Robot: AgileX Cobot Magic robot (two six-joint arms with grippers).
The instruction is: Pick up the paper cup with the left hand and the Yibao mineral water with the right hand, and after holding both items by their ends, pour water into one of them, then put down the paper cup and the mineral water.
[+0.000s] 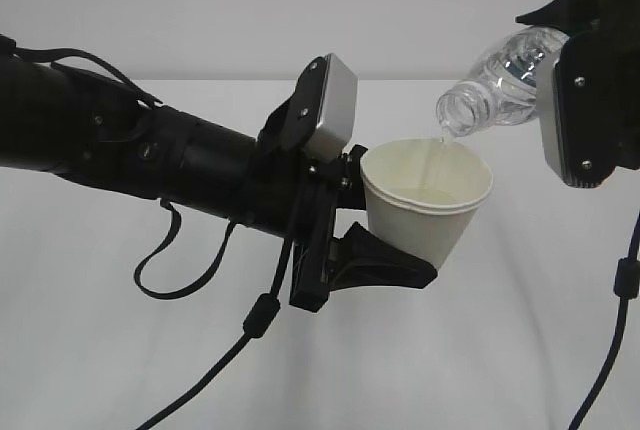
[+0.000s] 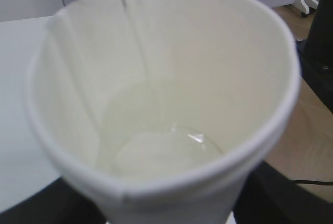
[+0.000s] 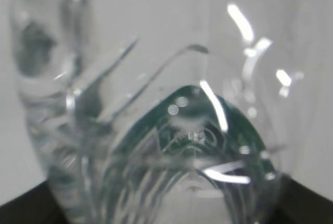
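Observation:
The cream-white paper cup (image 1: 428, 202) hangs above the table, with my left gripper (image 1: 385, 240) shut on its lower part. It fills the left wrist view, where the paper cup (image 2: 218, 78) holds a shallow pool of water and a thin stream runs down its inner wall. The clear Yibao mineral water (image 1: 500, 80) bottle is tilted, its open mouth just above the cup's rim, and water falls from it into the cup. My right gripper is shut on the bottle's rear end; its jaws are partly hidden behind the wrist camera. In the right wrist view the Yibao mineral water (image 3: 171, 120) blocks almost everything.
A white table (image 1: 500, 350) lies below both arms. Black cables (image 1: 230, 340) dangle from the left arm, and another cable (image 1: 615, 320) hangs from the right arm. Wooden floor (image 2: 307, 130) shows past the cup in the left wrist view.

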